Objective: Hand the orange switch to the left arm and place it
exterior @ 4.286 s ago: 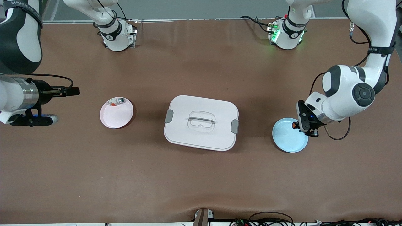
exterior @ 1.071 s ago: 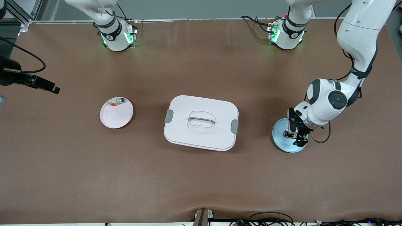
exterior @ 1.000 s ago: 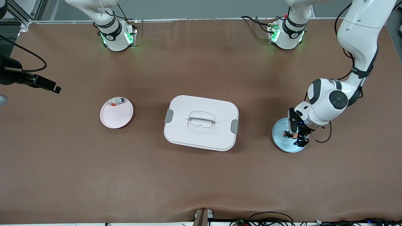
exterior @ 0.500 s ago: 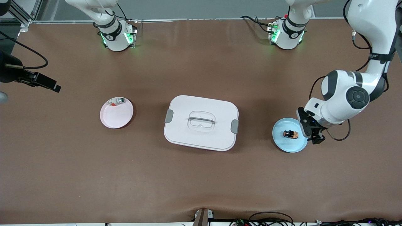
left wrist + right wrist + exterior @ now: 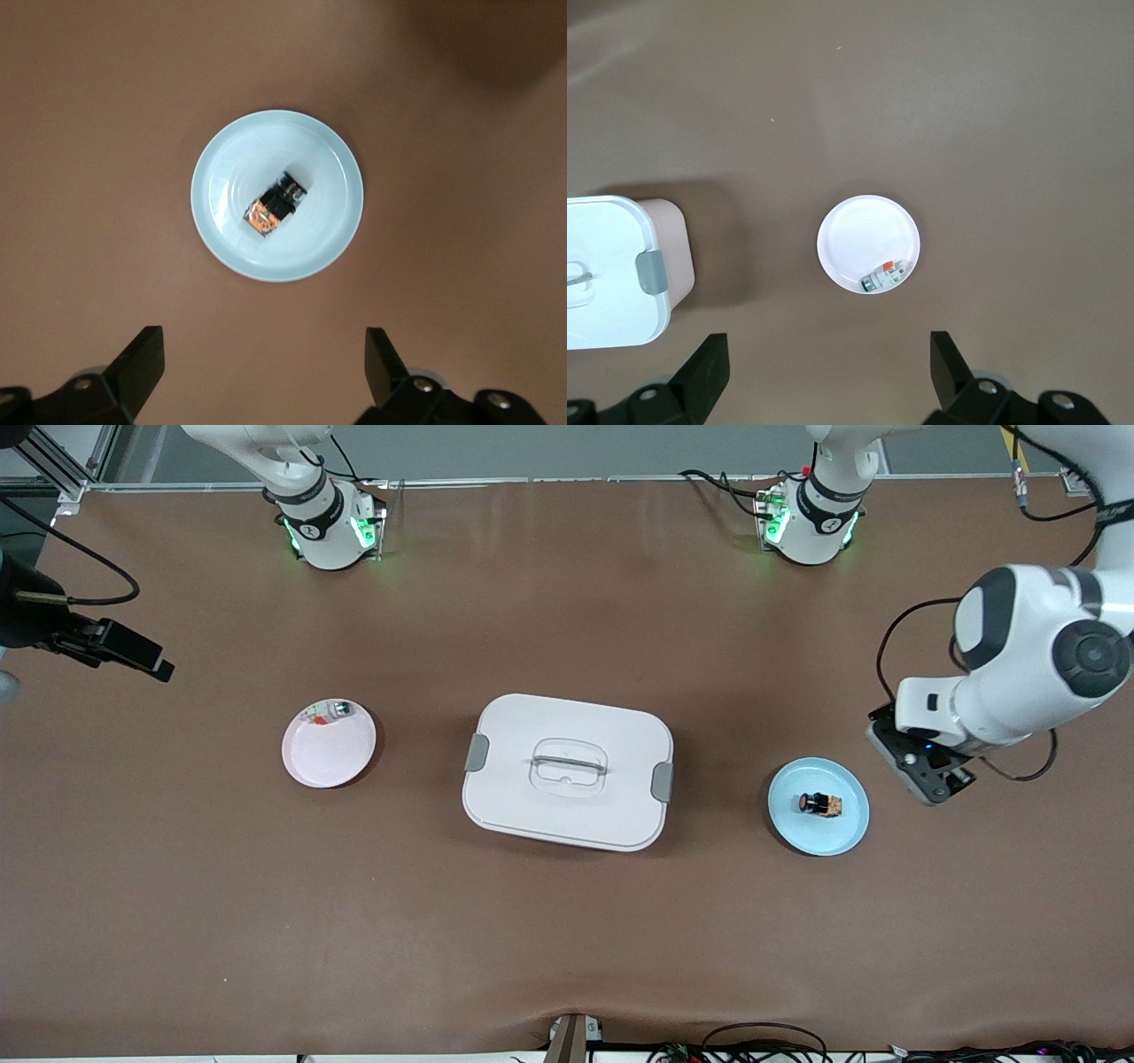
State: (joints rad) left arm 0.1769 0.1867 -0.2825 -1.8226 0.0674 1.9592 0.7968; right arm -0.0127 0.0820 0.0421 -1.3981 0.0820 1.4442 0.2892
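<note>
The orange switch (image 5: 820, 804) lies on its side in the middle of a light blue plate (image 5: 797, 829) near the left arm's end of the table, free of any grip. My left gripper (image 5: 923, 769) hangs open in the air over the bare table beside that plate. In the left wrist view the switch (image 5: 275, 206) and plate (image 5: 230, 168) sit well clear of the left gripper (image 5: 263, 350). The white box (image 5: 568, 771) stands mid-table. My right gripper (image 5: 830, 350) is open and empty, high over the right arm's end of the table; that arm waits.
A pink plate (image 5: 332, 753) holding a small whitish-grey part (image 5: 328, 711) sits between the box and the right arm's end. The right wrist view shows this plate (image 5: 859, 232), the part (image 5: 886, 276) and a corner of the box (image 5: 607, 270).
My left gripper was down at the blue plate around the switch. It has let go, risen and pulled away toward the left arm's end. The switch stays on the plate. The right arm rose a little.
</note>
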